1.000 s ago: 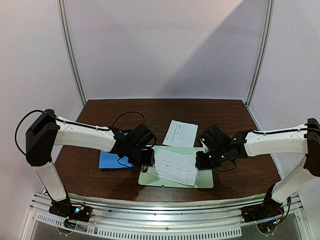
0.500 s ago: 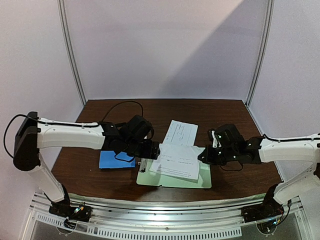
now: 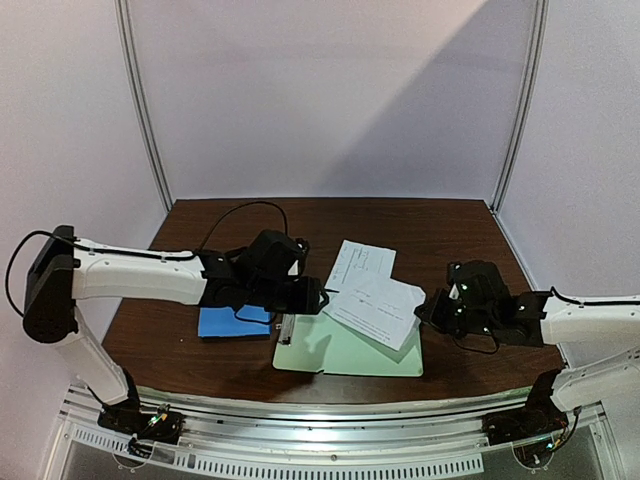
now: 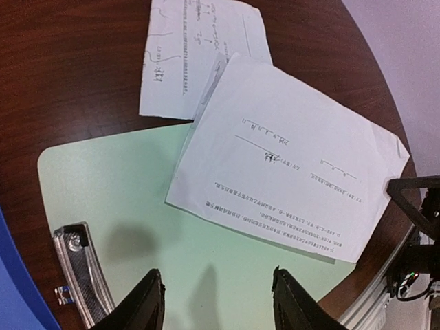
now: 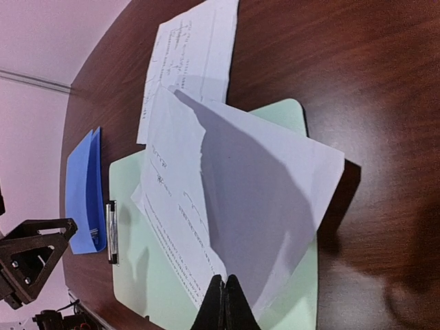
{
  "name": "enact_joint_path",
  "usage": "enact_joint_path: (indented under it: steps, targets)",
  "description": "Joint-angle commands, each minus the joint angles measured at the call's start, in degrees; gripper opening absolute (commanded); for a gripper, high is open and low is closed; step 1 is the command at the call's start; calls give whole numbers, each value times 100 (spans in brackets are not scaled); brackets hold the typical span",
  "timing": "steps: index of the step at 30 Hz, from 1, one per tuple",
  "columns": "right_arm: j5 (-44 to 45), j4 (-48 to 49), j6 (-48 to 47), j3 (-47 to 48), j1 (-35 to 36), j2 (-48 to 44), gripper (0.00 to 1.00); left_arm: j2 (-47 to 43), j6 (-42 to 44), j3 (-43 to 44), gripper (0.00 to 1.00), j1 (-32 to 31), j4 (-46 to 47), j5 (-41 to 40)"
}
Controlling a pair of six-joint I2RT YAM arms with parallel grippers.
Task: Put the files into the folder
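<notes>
Two white files show. One sheet [image 3: 378,308] lies across the pale green clipboard's far right corner, and my right gripper [image 3: 427,310] is shut on its right edge, lifting and bending it [image 5: 254,199]. The other sheet [image 3: 360,262] lies flat on the table behind it [image 4: 192,55]. The blue folder [image 3: 228,320] lies closed left of the clipboard, mostly under my left arm [image 5: 86,192]. My left gripper [image 4: 216,299] is open and empty above the clipboard's left part, near its metal clip [image 4: 79,268].
The pale green clipboard [image 3: 345,352] lies at the table's near middle, its clip at the left end [image 5: 111,230]. Brown table [image 3: 470,240] stretches behind and to the right. The table's near edge runs just below the clipboard.
My right gripper has drawn back to the right, pulling the held sheet off the clipboard's middle toward its far right corner. My left gripper has shifted slightly right, away from the clip.
</notes>
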Motion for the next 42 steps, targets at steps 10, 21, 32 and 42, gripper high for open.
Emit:
enact_joint_path:
  steps: [10, 21, 32, 42]
  targets:
    - [383, -129, 1048, -754, -23, -91, 0, 1219, -975, 124, 39, 208, 890, 366]
    - [421, 19, 1087, -1028, -29, -120, 0, 1769, -1245, 242, 34, 261, 1586, 508]
    - [386, 74, 1066, -1108, -28, -94, 0, 2235, -1361, 644, 28, 270, 1577, 495]
    - [346, 109, 1069, -1139, -31, -69, 0, 2501, -1470, 742, 16, 305, 1776, 525]
